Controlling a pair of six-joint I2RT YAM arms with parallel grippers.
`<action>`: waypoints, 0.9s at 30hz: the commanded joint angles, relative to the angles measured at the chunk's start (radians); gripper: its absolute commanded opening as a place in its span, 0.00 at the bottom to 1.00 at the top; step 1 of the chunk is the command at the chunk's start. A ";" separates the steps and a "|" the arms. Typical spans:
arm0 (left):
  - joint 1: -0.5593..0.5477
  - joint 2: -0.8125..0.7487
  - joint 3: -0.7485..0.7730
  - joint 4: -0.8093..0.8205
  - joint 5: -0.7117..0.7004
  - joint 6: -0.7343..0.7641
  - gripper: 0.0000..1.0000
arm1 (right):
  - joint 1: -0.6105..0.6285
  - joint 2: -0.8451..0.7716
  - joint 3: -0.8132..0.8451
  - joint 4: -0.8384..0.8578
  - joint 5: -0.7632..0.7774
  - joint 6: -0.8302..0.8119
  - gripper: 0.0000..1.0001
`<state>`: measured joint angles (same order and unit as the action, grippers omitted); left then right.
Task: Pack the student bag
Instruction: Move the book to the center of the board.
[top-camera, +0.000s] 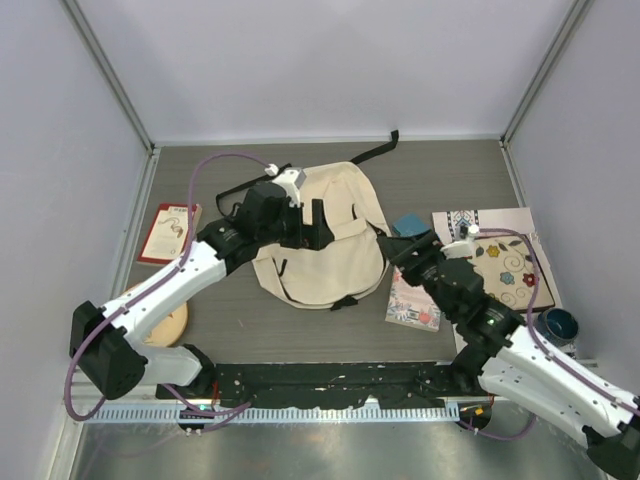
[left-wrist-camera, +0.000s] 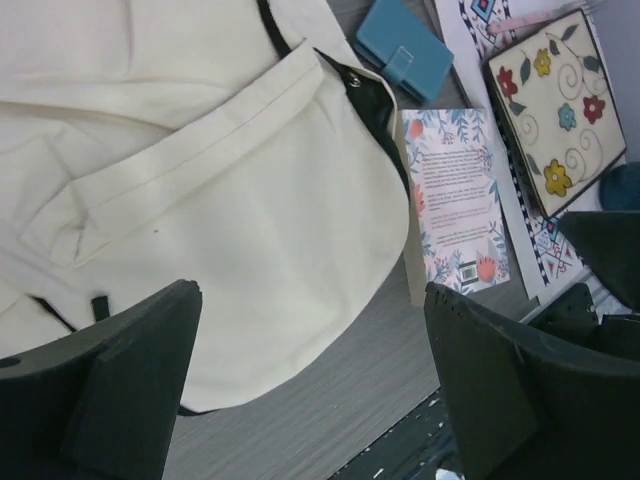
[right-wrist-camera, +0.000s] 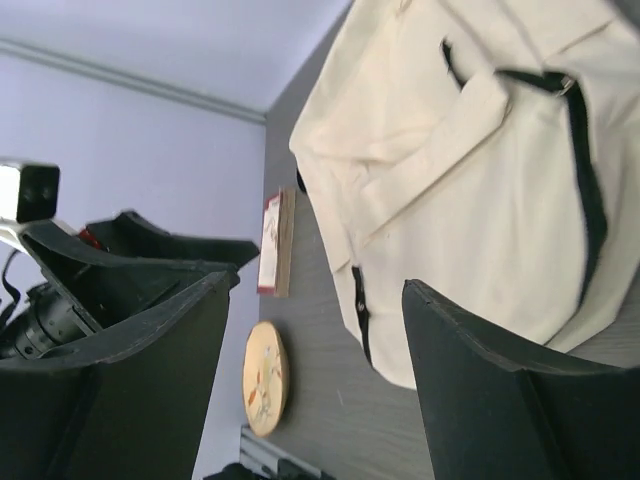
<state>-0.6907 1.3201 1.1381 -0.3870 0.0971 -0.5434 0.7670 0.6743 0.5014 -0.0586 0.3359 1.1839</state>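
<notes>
Sprawling limp, the cream, black-strapped student bag (top-camera: 335, 262) lies below left gripper (top-camera: 302, 227) and beside right gripper (top-camera: 404, 250), both spread wide.

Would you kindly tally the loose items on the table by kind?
Bag: 1, cream fabric backpack
Books: 2, floral paperback, red-and-white booklet
Blue snap-tab wallet: 1
Flowered cream notebook or case: 1
White mat with patterned border: 1
Round wooden disc: 1
Dark blue round container: 1
Total: 8
</notes>
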 joint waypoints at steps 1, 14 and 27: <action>0.032 -0.120 0.011 -0.032 -0.170 0.031 1.00 | 0.005 -0.105 0.072 -0.173 0.207 -0.111 0.75; 0.724 0.003 0.160 -0.173 -0.266 0.140 1.00 | 0.008 0.413 0.282 0.106 -0.254 -0.287 0.76; 0.987 0.473 0.242 0.028 -0.197 0.247 1.00 | 0.006 0.699 0.411 0.236 -0.472 -0.334 0.76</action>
<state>0.2497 1.6970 1.2903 -0.4625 -0.1482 -0.3534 0.7704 1.3365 0.8421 0.0895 -0.0742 0.8867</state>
